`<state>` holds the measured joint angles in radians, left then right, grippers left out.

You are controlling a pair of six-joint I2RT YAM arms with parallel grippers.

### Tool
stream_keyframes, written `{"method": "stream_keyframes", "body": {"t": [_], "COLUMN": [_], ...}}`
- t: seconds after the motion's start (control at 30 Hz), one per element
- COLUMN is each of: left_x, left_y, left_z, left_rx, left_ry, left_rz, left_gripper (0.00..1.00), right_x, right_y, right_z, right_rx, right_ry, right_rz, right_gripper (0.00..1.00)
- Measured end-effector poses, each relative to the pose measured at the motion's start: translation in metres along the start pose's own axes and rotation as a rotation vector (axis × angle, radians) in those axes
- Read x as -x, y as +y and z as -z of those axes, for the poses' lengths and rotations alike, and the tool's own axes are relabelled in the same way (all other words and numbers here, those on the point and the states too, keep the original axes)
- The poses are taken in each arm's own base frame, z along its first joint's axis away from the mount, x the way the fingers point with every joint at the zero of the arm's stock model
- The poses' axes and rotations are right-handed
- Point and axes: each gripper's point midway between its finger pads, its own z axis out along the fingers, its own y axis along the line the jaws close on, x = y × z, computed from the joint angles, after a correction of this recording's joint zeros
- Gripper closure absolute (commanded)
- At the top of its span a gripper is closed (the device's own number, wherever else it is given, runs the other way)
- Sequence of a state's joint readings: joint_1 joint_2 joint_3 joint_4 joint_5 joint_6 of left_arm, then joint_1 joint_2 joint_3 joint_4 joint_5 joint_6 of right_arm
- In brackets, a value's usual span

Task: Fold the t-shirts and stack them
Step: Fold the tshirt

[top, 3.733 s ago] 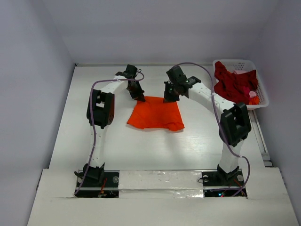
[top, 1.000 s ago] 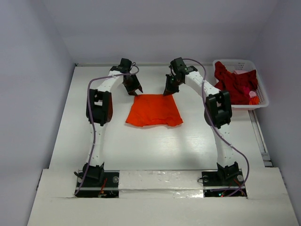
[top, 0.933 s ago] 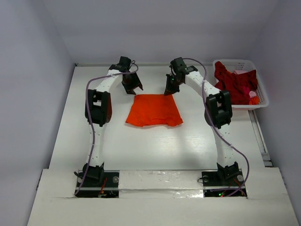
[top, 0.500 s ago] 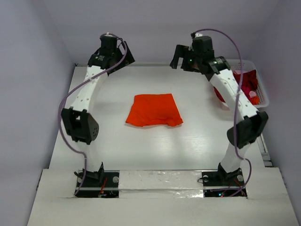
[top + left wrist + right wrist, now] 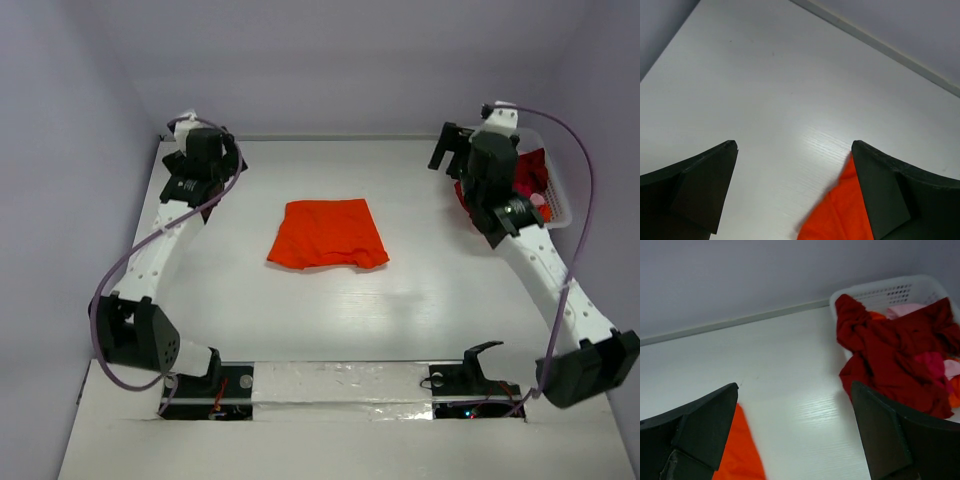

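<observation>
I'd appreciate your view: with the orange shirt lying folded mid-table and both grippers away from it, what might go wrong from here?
The dark red shirts lie tangled in the basket, so the open right gripper may well lift several together or drag the basket. The orange shirt has a rumpled near edge; a shirt stacked on it could sit crooked or shift it.

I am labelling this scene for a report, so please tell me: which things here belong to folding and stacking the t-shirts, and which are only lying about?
Belong to the job:
- bright orange folded cloth t-shirt
- heap of dark red cloth t-shirts

Only lying about:
- white plastic lattice basket
- pale pink cloth inside it, kind unclear
</observation>
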<state>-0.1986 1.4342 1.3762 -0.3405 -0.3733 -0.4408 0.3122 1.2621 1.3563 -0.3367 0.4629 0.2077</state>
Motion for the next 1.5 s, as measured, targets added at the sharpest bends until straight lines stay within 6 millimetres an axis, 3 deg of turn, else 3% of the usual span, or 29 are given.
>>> {"method": "stream_keyframes", "body": {"t": [0.07,0.2,0.33,0.43,0.5,0.6,0.77,0.87,1.07,1.27,1.5], "left_x": [-0.01,-0.032,-0.048,-0.067,-0.078,-0.087,-0.086,-0.09,-0.122,-0.106,-0.131], "left_y": [0.016,0.054,0.081,0.093,0.098,0.1,0.091,0.086,0.095,0.095,0.104], "left_z": [0.003,0.019,0.031,0.027,0.022,0.014,0.0,-0.009,-0.02,-0.016,-0.029], "left_rx": [0.026,0.064,0.053,0.043,0.038,0.028,0.003,-0.019,-0.032,-0.033,-0.031], "left_ry": [-0.035,-0.122,-0.256,-0.31,-0.331,-0.351,-0.387,-0.401,-0.382,-0.488,-0.432], "left_rz": [-0.012,-0.016,0.026,0.018,-0.003,-0.035,-0.064,-0.08,-0.152,-0.181,-0.277], "left_gripper": [0.01,0.01,0.01,0.01,0.01,0.01,0.01,0.01,0.01,0.03,0.01], "right_x": [-0.002,-0.027,-0.077,-0.113,-0.125,-0.115,-0.103,-0.108,-0.122,-0.119,-0.114], "right_y": [-0.016,-0.046,-0.071,-0.083,-0.085,-0.083,-0.086,-0.084,-0.084,-0.094,-0.104], "right_z": [0.008,0.019,0.033,0.034,0.03,0.026,0.017,0.005,-0.011,-0.016,-0.021], "right_rx": [-0.029,-0.095,-0.098,-0.111,-0.11,-0.113,-0.111,-0.108,-0.109,-0.144,-0.174], "right_ry": [-0.081,-0.176,-0.275,-0.309,-0.306,-0.353,-0.407,-0.39,-0.36,-0.382,-0.427], "right_rz": [0.009,-0.003,-0.04,-0.033,0.0,0.01,-0.003,0.014,0.037,0.022,-0.011], "right_gripper": [0.0,0.0,0.0,0.0,0.0,0.0,0.0,0.0,0.0,0.0,0.0]}}
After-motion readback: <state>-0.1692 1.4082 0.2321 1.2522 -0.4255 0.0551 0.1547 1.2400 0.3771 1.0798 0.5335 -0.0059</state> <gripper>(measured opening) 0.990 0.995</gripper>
